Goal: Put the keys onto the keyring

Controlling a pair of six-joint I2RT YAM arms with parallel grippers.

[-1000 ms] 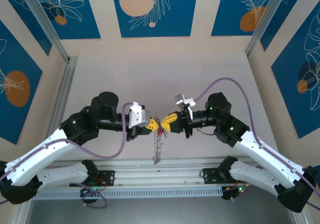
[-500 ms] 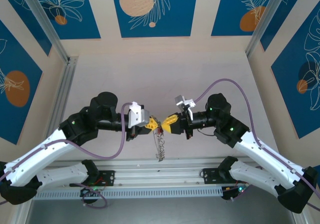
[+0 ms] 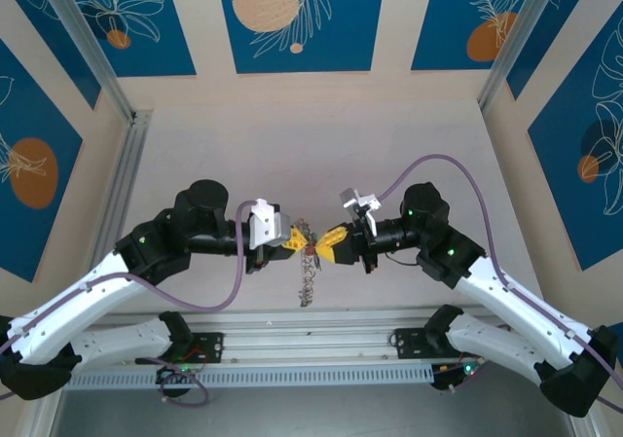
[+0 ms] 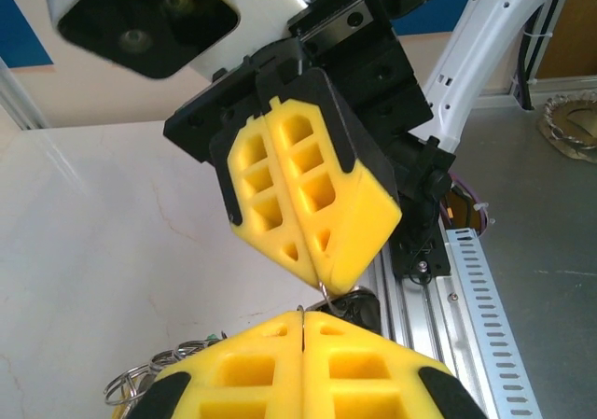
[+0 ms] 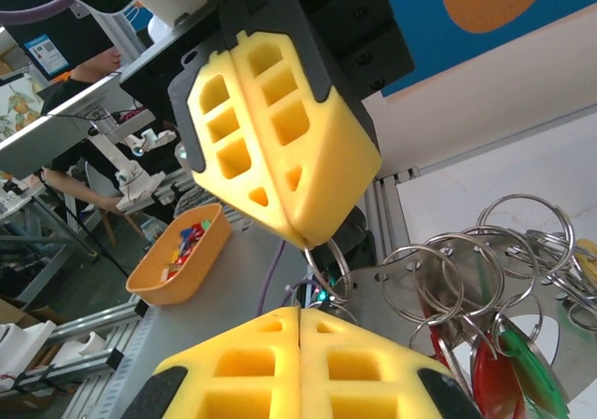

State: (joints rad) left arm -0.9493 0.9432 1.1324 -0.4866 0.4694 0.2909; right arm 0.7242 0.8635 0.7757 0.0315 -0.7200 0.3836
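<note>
While your two arms meet above the near middle of the table (image 3: 311,155), the top view shows the left gripper (image 3: 298,238) and the right gripper (image 3: 326,247) tip to tip. Both are fully closed, and the keyring (image 3: 308,279) dangles between them toward the near edge.

From the left wrist, you see the right gripper's yellow fingers (image 4: 280,195) pressed together on a thin wire of the keyring.

From the right wrist, the left gripper likewise pinches a loop. Red and green keys (image 5: 487,379) hang among the rings at lower right, and an orange tray (image 5: 191,260) sits to the left.

keys (image 5: 492,382) cut off at bottom edge, keyring (image 4: 140,379) partly hidden behind left jaws
</note>
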